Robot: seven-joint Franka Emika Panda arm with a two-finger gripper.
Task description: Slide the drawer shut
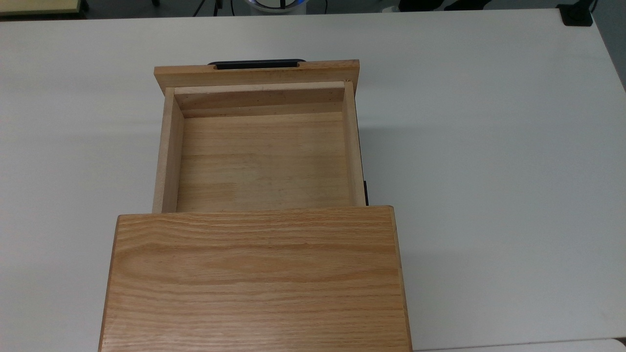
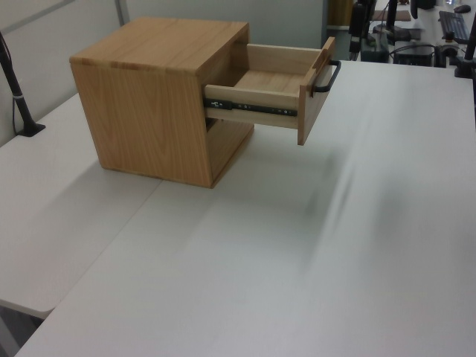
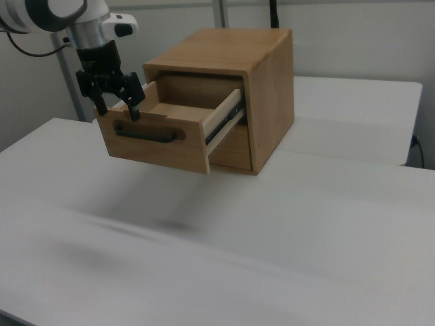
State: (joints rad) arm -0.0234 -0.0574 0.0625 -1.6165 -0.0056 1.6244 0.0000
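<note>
No readable text, label, brand, number or sign found. Drawer [image 1: 261, 161], cabinet [image 1: 257, 278] and tabletop [image 1: 489, 146] surfaces seen as plain. Small pale marks noted on drawer's black side rail [image 2: 253, 108] in left view, too small to be read.

The arm's last stretch is a rounded white shell with a glossy finish, crossed by a dark band near the right view's upper left corner. Below it sits a short grey collar, and a small white block with a dark spot on its end juts off to one side. A thin black cable loops away behind the white shell. The end effector [image 3: 117, 106] is matt black throughout: a compact, blocky body that widens toward the bottom, carrying two short, stubby black fingers [image 3: 134, 109] with squared tips, set apart with a gap between them. No lettering or screws can be made out on it.
</note>
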